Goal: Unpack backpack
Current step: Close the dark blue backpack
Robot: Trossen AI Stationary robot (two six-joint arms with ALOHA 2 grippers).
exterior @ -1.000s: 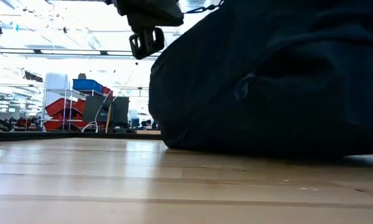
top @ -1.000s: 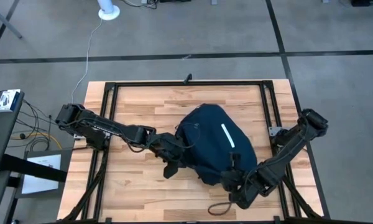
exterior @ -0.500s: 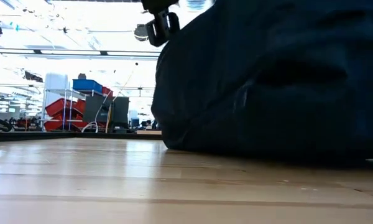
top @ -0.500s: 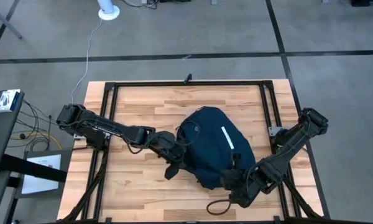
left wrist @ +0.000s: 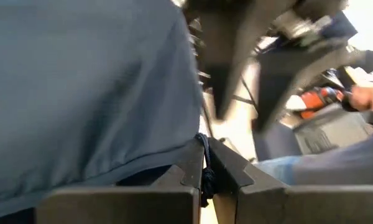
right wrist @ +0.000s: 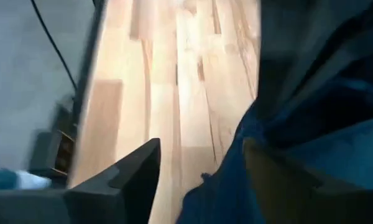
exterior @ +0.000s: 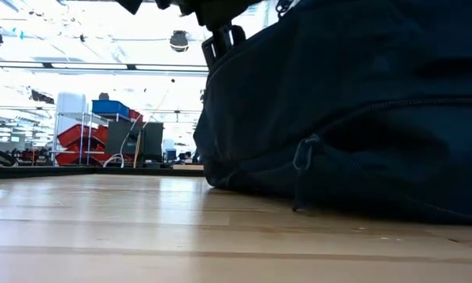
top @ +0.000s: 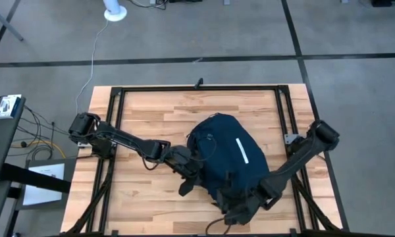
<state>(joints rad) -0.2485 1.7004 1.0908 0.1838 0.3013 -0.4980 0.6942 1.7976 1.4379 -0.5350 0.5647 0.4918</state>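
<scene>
The dark navy backpack (top: 227, 155) with a white stripe lies in the middle of the wooden table, its underside on the boards (exterior: 315, 118). My left gripper (top: 195, 168) is at the backpack's left side, shut on a thin dark cord (left wrist: 203, 177). It also shows at the top of the low view (exterior: 223, 37). My right gripper (top: 234, 201) is at the backpack's near end. In its wrist view it stands open (right wrist: 200, 146), with one finger over bare wood and the other over the blue fabric (right wrist: 311, 118). My left gripper pinches a thin dark cord (left wrist: 203, 163) between its two shut fingertips, at the edge of the backpack's left side. The fingers come from the table's left, slanting a little downward. My right gripper: whether its fingers touch the fabric, I cannot tell.
A black metal frame (top: 197, 87) runs around the table top. A dark strap loop (top: 217, 224) lies at the near edge beside my right gripper. Bare wood shows at the far side (top: 158, 108) and the near left (top: 131, 197). A zip pull (exterior: 301, 153) hangs on the backpack's near face.
My right gripper has gone toward the table's left edge, along the backpack's near end. My left gripper has moved toward the near edge and the backpack. The backpack's near right part has drawn in, and in the low view its near face now shows a hanging zip pull.
</scene>
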